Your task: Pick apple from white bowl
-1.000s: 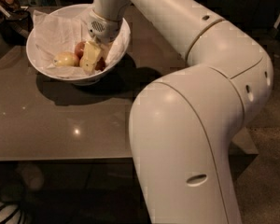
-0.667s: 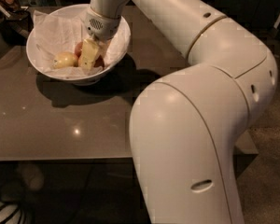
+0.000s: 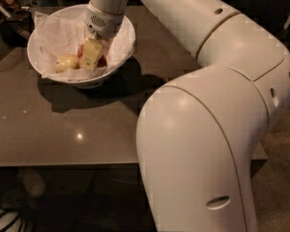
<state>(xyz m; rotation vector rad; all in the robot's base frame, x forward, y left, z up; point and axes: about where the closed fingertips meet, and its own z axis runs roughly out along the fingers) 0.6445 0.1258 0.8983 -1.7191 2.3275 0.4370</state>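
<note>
My gripper was down inside the large round glossy white bowl, reaching in from above at the right-hand part of its hollow. Its pale yellowish tip lay against a small red apple, which showed on both sides of it, red to the left and red to the right. Whether my gripper was closed on that apple or only resting in front of it, I could not tell, as the tip covered the middle of the fruit.

The apple sat low in the bowl, toward the near side, on the crumpled white paper lining it. Just to the left of the apple and near my gripper lay a rounded pale yellow fruit, also on the paper; I could not tell whether the two fruits touched.

The bowl stood near the far left corner of a smooth, glossy grey-brown tabletop, casting a dark shadow toward the front and right. My grey round wrist, with a small patch of grille holes, hung over the bowl's right rim. Behind it my thick white arm ran back across the table to the right and bent down into a large rounded segment filling the near right of the view.
</note>
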